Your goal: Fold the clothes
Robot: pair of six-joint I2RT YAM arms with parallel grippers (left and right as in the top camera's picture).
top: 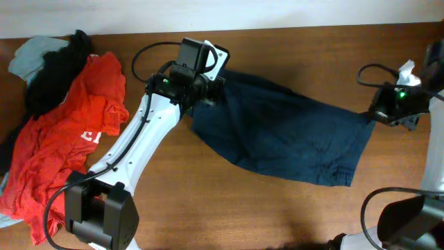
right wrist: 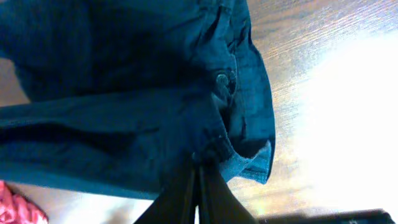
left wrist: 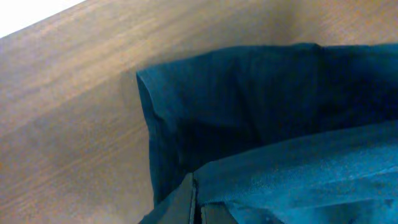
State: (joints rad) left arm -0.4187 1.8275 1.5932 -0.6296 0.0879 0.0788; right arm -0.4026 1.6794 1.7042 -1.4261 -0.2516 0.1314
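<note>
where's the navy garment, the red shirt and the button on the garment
navy garment (top: 291,142): overhead view, middle of the spread fabric.
red shirt (top: 59,153): overhead view, middle of the crumpled red fabric.
button (right wrist: 222,78): right wrist view, centre of the button near the garment's edge.

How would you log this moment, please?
left gripper shut on garment | right gripper shut on garment | garment spread between both

One navy garment (top: 291,132); two grippers (top: 210,92) (top: 372,115); one table (top: 277,215)
</note>
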